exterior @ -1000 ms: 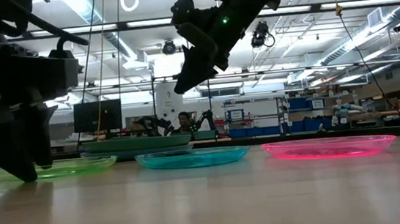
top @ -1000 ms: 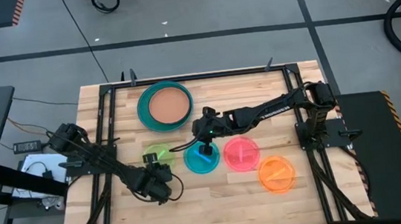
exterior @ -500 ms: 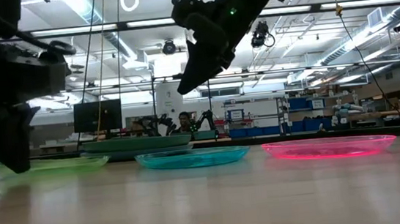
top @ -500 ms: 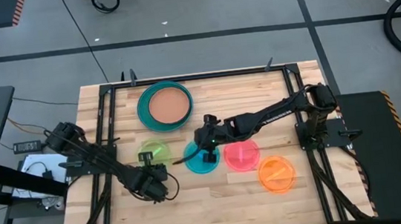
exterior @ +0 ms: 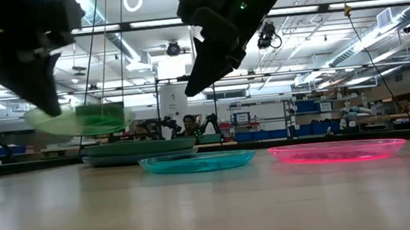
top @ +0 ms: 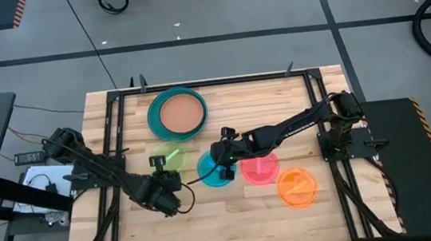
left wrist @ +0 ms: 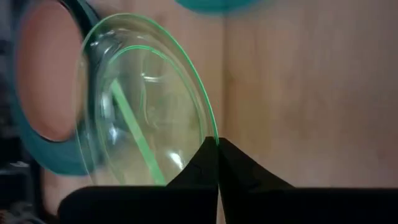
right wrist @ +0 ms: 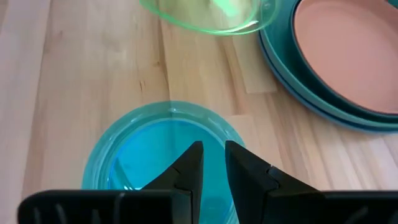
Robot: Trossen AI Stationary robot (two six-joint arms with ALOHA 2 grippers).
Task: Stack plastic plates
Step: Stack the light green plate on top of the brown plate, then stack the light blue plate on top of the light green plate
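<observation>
A small green plate point(top: 171, 157) hangs above the table, with my left gripper point(top: 158, 162) shut on its near rim. In the low view the green plate point(exterior: 77, 121) is well clear of the wood. At the back a tan-brown plate point(top: 180, 113) lies inside a large teal plate point(top: 153, 111). In a row on the table lie a small cyan plate point(top: 215, 175), a pink one point(top: 259, 167) and an orange one point(top: 296, 186). My right gripper point(right wrist: 213, 155) hovers over the cyan plate, its fingers a little apart with nothing between them. My left gripper pinches the green plate's rim point(left wrist: 210, 134) between its two fingertips point(left wrist: 231, 155), on the plate's near side. The fingers slant down from the table's near side. The plate reaches away from them toward the far edge, roughly level and lifted clear of the table.
The wooden table top is ringed by a black frame point(top: 113, 139). Bare wood lies along the near edge point(top: 226, 224) and at the far right point(top: 269, 99). The low view shows a room with shelves and a person far behind the table.
My left gripper has shut on the green plate's near rim and gone up with it, a little toward the far edge. The plate, which lay flat on the table, now hangs clear of it. My right gripper has drifted slightly toward the near edge above the cyan plate.
</observation>
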